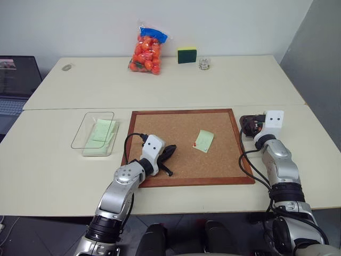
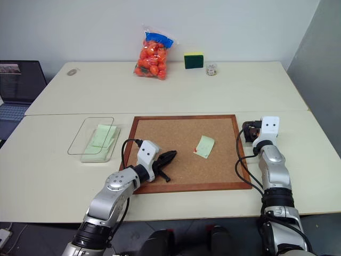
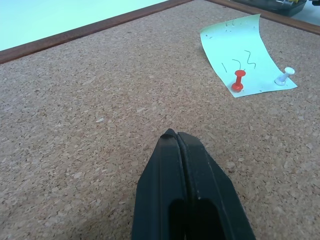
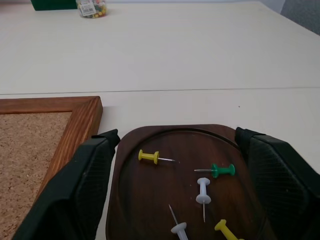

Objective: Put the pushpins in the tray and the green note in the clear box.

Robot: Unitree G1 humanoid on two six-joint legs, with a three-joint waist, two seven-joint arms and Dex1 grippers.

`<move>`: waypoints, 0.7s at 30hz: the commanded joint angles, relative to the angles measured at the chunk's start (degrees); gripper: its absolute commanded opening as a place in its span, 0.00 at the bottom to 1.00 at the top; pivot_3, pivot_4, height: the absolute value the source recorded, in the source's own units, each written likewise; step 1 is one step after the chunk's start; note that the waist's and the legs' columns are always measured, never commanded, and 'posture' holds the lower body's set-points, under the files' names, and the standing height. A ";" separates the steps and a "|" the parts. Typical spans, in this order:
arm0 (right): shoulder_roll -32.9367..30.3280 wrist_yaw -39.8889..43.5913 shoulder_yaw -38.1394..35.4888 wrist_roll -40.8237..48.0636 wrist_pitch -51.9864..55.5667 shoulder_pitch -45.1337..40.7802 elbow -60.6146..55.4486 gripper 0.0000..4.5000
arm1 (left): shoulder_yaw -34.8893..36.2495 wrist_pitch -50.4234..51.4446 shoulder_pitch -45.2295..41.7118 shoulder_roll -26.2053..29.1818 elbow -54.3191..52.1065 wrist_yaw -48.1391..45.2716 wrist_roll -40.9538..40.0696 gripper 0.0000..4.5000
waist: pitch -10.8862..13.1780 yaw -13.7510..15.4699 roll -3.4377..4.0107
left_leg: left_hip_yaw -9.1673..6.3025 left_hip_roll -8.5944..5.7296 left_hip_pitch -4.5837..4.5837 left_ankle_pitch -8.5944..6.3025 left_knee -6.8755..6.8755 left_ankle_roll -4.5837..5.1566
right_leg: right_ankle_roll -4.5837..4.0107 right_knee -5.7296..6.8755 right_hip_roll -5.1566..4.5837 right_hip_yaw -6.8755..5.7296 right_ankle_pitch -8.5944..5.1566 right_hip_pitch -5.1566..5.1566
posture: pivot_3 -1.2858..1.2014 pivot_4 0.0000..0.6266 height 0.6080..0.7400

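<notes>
The green note [image 3: 245, 55] lies on the cork board [image 1: 160, 128], right of its middle, pinned by a red pushpin [image 3: 238, 81] and a white one [image 3: 285, 76]. My left gripper [image 3: 176, 135] rests shut on the cork, short of the note, with nothing in it. Off the board's right edge stands the dark brown tray [image 4: 150, 135], holding several loose pushpins, among them a yellow one [image 4: 148, 156] and a green one [image 4: 220, 170]. My right gripper [image 4: 176, 134] hangs open just over the tray, its fingers on either side, holding nothing. The clear box [image 1: 88, 133] stands left of the board.
A stack of pale-green notes [image 1: 102, 133] lies in the clear box. At the table's far side are a bag of red-orange fruit [image 1: 147, 53], a green-and-yellow sponge [image 1: 187, 54] and a small jar [image 1: 204, 64]. A laptop [image 1: 13, 85] sits at the far left.
</notes>
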 commanded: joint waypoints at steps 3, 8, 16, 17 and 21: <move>-2.48 9.09 4.16 1.07 -3.03 4.12 -11.21 0.91 | -0.63 1.27 0.98 0.27 1.87 -0.10 0.86 0.00 | 0.00 0.01 0.00 | -0.01 0.00 -0.01 0.00 0.00 0.00 | 0.01 -0.01 0.00 0.00 0.00 -0.01 | 0.52 0.24 1.00; -4.75 22.31 8.22 8.41 2.63 10.90 -23.03 0.91 | -0.57 1.24 1.08 0.52 1.85 -0.36 0.87 0.00 | 0.00 0.02 0.00 | -0.03 0.02 -0.03 0.00 -0.02 0.00 | 0.03 -0.04 0.01 -0.03 -0.02 -0.01 | 0.52 0.24 1.00; -6.73 31.45 13.04 13.44 8.51 16.20 -31.81 0.91 | -1.02 1.04 0.93 0.26 2.21 -0.45 1.05 0.00 | 0.01 0.04 -0.02 | -0.10 0.01 -0.02 0.00 0.00 0.00 | 0.30 -0.05 0.00 -0.07 -0.15 0.01 | 0.52 0.24 1.00; -6.77 31.81 13.70 13.18 8.68 16.53 -32.24 0.91 | -1.02 1.02 0.95 0.27 2.21 -0.47 1.07 0.00 | 0.01 0.03 -0.02 | -0.10 0.02 -0.02 0.00 0.00 0.00 | 0.30 -0.05 0.01 -0.07 -0.15 0.01 | 0.52 0.24 1.00; -6.39 32.91 16.31 11.29 7.68 17.17 -31.58 0.91 | -1.00 0.90 0.91 0.28 2.40 -0.50 1.13 0.00 | 0.01 0.08 -0.02 | -0.11 0.00 -0.03 0.00 0.00 0.00 | 0.32 -0.06 0.00 -0.07 -0.16 0.02 | 0.52 0.24 1.00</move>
